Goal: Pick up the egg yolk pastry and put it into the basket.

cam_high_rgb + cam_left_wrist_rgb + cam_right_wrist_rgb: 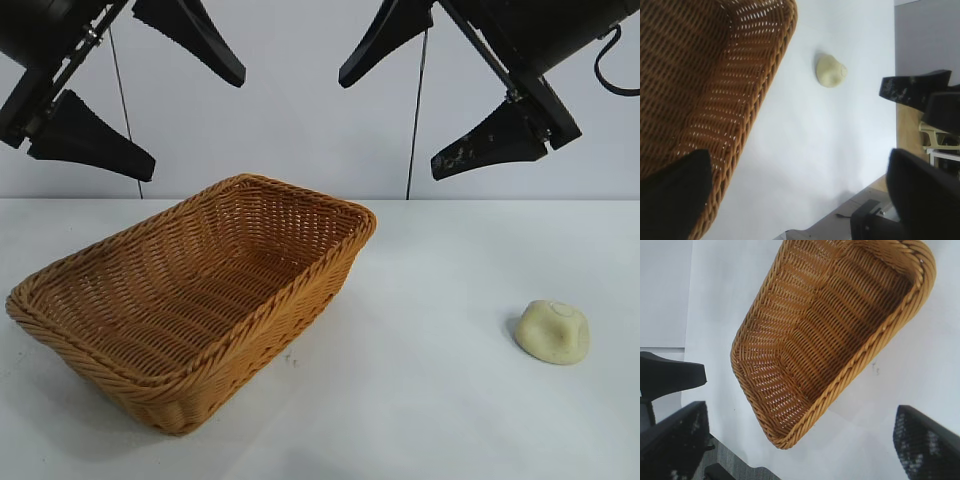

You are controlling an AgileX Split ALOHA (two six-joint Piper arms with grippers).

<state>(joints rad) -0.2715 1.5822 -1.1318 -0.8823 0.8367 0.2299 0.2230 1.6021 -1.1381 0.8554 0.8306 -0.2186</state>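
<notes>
The egg yolk pastry (553,331) lies on the tabletop (430,400), well below the right gripper (415,105), whose fingers are spread and empty; the left gripper (150,100) likewise hangs spread above the basket (190,300).

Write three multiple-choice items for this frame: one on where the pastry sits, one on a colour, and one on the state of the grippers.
1. Where is the egg yolk pastry?
A. Inside the basket
B. On the table, on the right arm's side of the basket, apart from it
C. Between a gripper's fingers

2. What colour is the basket?
A. Golden tan-brown
B. White
C. Dark green

3. How do the left gripper and right gripper stand?
A. Both shut on the pastry
B. One is down inside the basket
C. Both open, raised above the table, holding nothing

Answers:
1. B: the exterior view shows the pastry resting on bare table, clear of the basket's rim.
2. A: the woven wicker reads tan-brown in all three views.
3. C: each gripper's fingers are spread wide and hang high over the scene with nothing between them.
</notes>
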